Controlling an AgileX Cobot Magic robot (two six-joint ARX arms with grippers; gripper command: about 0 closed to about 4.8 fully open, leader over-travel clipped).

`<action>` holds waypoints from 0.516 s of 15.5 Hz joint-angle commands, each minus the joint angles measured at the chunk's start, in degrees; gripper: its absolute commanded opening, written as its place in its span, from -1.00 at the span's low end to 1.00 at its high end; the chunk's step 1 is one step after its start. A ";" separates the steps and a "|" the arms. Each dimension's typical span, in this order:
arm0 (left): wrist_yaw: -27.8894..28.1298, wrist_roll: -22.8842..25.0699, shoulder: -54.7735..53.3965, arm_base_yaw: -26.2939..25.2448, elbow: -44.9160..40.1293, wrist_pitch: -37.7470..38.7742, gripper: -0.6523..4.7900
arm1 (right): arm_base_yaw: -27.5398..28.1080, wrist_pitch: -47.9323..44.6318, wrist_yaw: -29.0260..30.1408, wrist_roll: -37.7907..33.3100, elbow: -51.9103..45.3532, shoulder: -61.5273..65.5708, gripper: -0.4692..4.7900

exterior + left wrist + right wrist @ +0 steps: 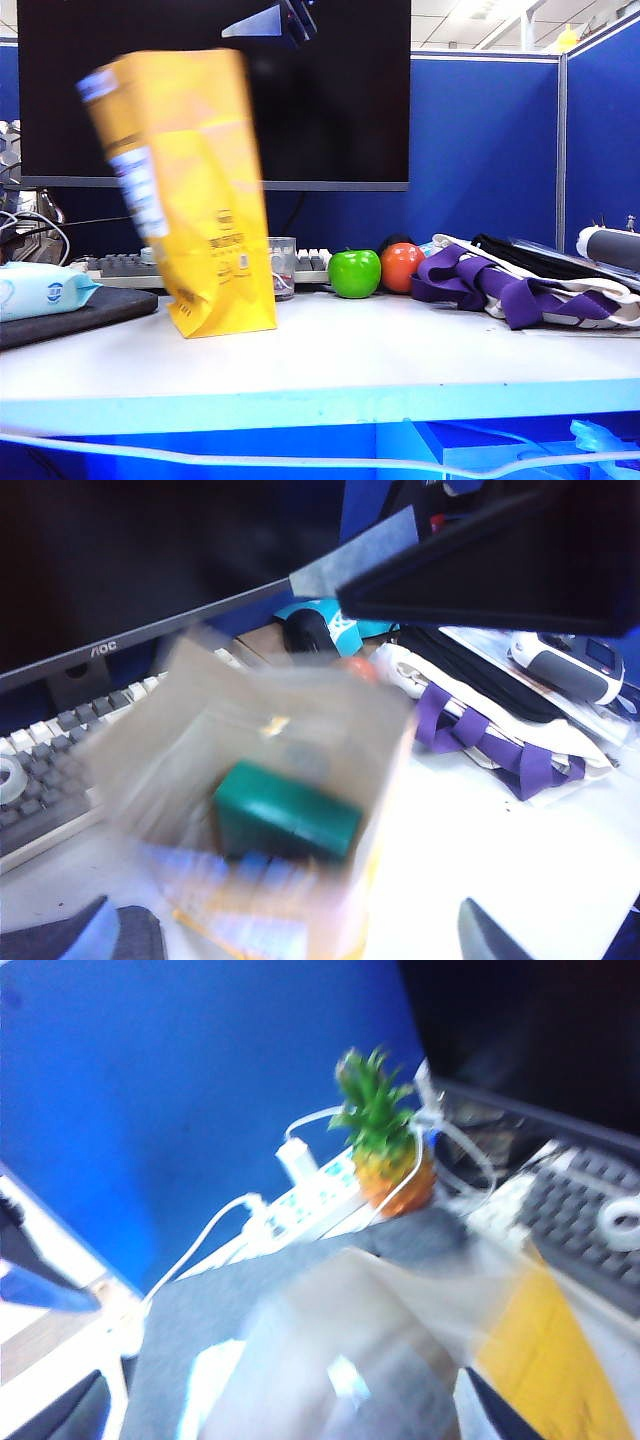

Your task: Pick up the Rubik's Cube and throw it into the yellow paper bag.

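Observation:
The yellow paper bag (195, 200) stands on the white table (400, 350), left of the middle, its top leaning left and blurred. The left wrist view looks down into the bag's open mouth (150, 770). Inside lies a green-faced block (285, 815) that appears to be the Rubik's Cube, too blurred to show stickers. My left gripper (290, 942) hangs open above the bag, holding nothing. My right gripper (270, 1422) is open too, over the bag's blurred mouth (540, 1360). One of its dark fingers (285, 20) shows above the bag, and that finger (480, 560) fills a corner of the left wrist view.
A green apple (355, 273), an orange ball (402, 267) and a purple-strapped cloth bag (500, 285) lie right of the paper bag. A keyboard (125, 266), a glass (283, 265) and a monitor (330, 90) stand behind. A wipes pack (40, 288) lies far left, near a pineapple (385, 1150).

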State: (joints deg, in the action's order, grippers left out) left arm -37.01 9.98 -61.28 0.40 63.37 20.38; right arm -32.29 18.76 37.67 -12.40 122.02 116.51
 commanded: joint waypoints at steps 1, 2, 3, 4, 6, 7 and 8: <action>3.78 0.20 0.33 0.04 0.15 0.26 1.00 | 2.08 -0.68 -0.52 0.39 0.46 -1.03 1.00; 5.79 0.70 0.76 -0.07 0.15 1.27 1.00 | 3.28 0.31 -0.72 0.35 0.46 -1.57 0.63; 7.52 1.16 1.53 -0.39 0.15 2.08 1.00 | 4.72 2.10 -0.72 0.55 0.46 -2.36 -0.36; 9.81 2.58 4.09 -0.74 0.15 1.97 1.00 | 6.86 5.14 -0.52 3.13 0.44 -4.22 -0.83; 10.56 4.24 9.60 -2.03 0.15 0.70 1.00 | 8.61 10.80 -8.98 14.91 0.37 -10.25 -0.83; 11.47 4.22 12.04 -3.41 0.15 0.90 1.00 | 8.61 12.13 -13.03 18.97 0.37 -13.68 -0.83; 11.45 4.17 14.71 -5.68 0.15 1.03 1.00 | 8.59 12.31 -14.27 21.35 0.37 -17.79 -0.83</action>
State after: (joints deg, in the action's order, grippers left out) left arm -26.11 13.96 -47.75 -4.12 63.37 21.74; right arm -23.64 31.83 24.75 5.80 121.93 101.21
